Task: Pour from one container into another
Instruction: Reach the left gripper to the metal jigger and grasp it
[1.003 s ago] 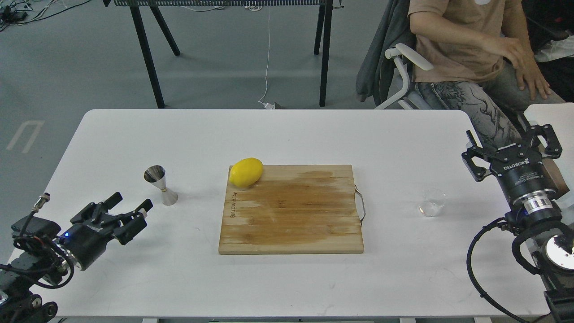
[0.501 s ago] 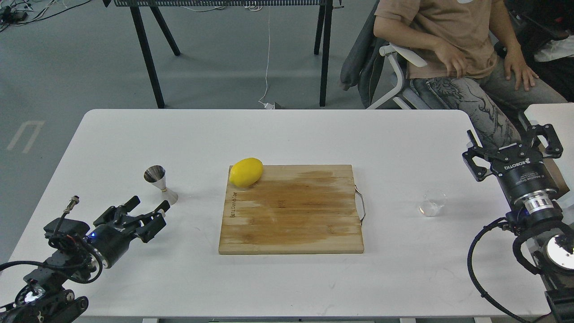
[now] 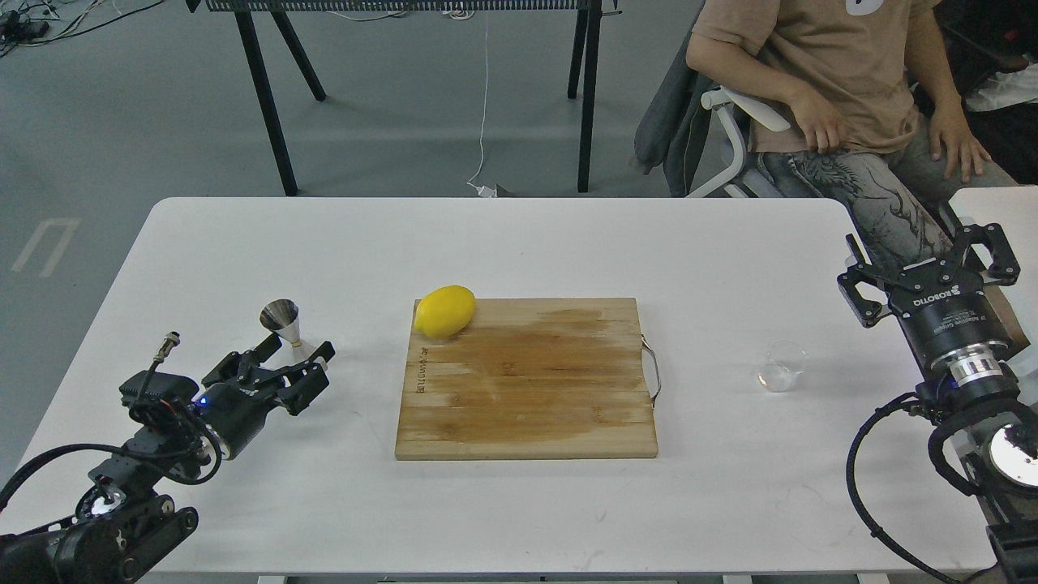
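**White desk and what rests on it**

The white desk (image 3: 519, 243) fills mid-frame. A wooden cutting board (image 3: 527, 389) lies at centre, a lemon (image 3: 444, 311) on its upper-left corner. The steel jigger (image 3: 285, 322) stands left; the glass cup (image 3: 782, 367) sits right.

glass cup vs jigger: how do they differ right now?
The glass cup is clear; the jigger is shiny metal. The cup is short and round, the jigger hourglass-shaped. The cup stands alone right of the cutting board; the jigger, left of it, has the open left gripper at its base. Both stand upright on the table.
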`<state>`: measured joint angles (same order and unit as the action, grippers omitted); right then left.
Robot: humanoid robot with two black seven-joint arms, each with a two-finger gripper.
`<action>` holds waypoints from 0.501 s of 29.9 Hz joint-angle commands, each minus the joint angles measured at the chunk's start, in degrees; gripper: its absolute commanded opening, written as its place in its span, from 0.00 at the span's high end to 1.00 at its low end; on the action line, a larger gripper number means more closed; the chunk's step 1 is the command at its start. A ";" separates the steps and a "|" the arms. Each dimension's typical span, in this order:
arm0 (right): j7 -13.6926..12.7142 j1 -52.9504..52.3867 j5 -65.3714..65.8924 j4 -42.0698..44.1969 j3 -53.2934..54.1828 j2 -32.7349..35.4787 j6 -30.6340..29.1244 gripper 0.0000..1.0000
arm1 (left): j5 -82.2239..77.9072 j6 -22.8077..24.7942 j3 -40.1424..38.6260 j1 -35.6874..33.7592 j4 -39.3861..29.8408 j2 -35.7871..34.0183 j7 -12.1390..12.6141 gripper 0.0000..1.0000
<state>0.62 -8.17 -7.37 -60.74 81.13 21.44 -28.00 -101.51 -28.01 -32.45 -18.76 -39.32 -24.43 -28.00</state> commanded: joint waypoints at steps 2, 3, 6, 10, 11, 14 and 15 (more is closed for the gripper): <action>0.00 0.08 -0.02 -0.08 0.00 0.01 0.00 0.01 | 0.00 0.01 0.11 -1.62 2.49 1.75 0.00 0.03; -0.09 0.08 -0.02 0.00 0.00 0.01 0.00 0.01 | 0.00 0.01 0.11 -1.89 3.10 2.10 0.00 0.03; 0.00 0.00 -0.02 -0.08 0.08 0.01 0.00 0.01 | 0.00 0.01 0.20 -2.86 5.48 3.42 0.00 0.07; 0.00 0.00 -0.02 0.00 0.17 0.01 0.00 0.01 | 0.00 0.01 0.20 -4.17 8.82 5.17 0.00 0.12; 0.00 0.00 -0.02 -0.08 0.26 0.01 0.00 0.01 | 0.00 0.01 0.28 -4.44 9.61 5.53 0.00 0.13; 0.00 0.08 -0.02 -0.08 0.26 0.01 0.00 0.01 | 0.00 0.01 0.64 -5.32 11.63 6.67 0.00 0.17; 0.00 0.08 -0.02 -0.08 0.26 0.01 0.00 0.01 | 0.00 0.01 0.64 -5.58 12.16 7.02 0.00 0.19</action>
<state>0.57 -8.15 -7.38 -60.81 81.37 21.45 -28.00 -101.50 -28.00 -31.96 -23.54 -28.93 -18.43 -28.00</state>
